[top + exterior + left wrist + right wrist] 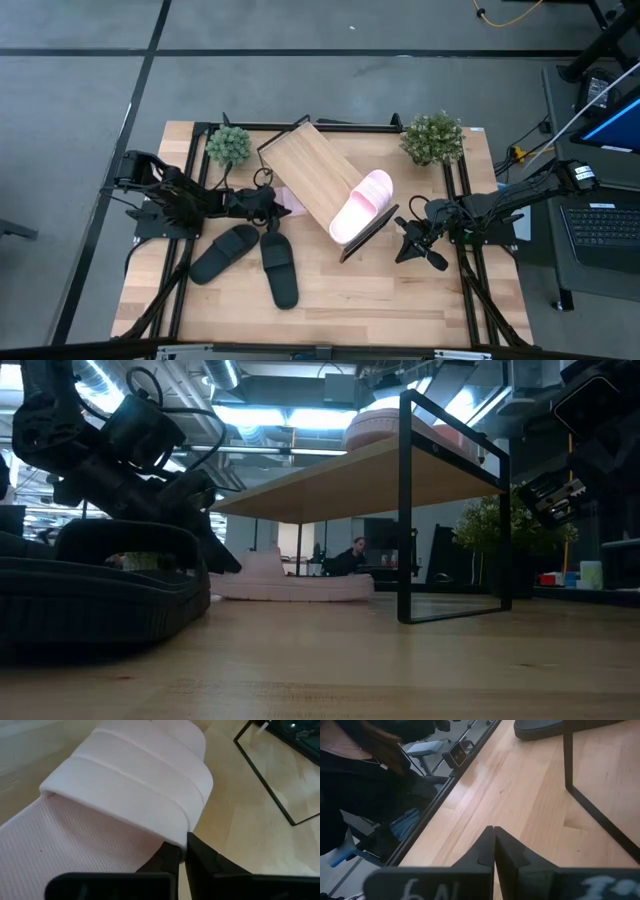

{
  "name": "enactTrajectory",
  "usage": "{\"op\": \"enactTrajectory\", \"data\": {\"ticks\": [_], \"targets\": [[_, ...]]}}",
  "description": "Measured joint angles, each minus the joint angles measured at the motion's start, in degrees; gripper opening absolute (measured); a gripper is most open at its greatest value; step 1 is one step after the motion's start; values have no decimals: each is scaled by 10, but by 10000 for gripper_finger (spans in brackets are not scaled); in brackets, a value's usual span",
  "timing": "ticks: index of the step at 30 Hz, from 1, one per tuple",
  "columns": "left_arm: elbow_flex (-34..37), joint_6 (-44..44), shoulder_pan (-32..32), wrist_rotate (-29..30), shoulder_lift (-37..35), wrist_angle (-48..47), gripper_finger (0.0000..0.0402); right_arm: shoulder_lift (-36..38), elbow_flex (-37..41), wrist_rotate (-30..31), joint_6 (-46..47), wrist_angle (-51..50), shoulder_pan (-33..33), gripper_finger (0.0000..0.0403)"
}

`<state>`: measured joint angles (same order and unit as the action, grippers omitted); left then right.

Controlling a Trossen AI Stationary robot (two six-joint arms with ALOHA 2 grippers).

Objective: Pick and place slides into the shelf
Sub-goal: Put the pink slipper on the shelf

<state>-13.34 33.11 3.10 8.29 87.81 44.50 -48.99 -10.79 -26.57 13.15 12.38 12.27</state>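
One pink slide lies on the shelf; three are left. We put the task about a quarter done.

Left pincer: fingers drawn together on the strap edge of the second pink slide, which lies on the desk right in front of it, beside the shelf's near end. From above only a pale corner shows, so how firm the grip is we cannot say for sure.

Right pincer: fingers together, empty, low over bare desk just off the shelf's other end.

Two black slides lie on the desk just on the near side of the left pincer, untouched.

Two potted plants stand at the far desk corners. The shelf's black frame is near the lift path; the board still has free space.
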Motion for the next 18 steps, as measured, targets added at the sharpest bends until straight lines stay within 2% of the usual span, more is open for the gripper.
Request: {"op": "enactTrajectory", "data": {"ticks": [5, 18], "targets": [[0, -2, 0, 3, -2, -1, 4, 0, 0, 0, 2, 0, 0, 7], [0, 26, 0, -41, -8, -21, 1, 0, 0, 0, -16, -1, 0, 7]]}}
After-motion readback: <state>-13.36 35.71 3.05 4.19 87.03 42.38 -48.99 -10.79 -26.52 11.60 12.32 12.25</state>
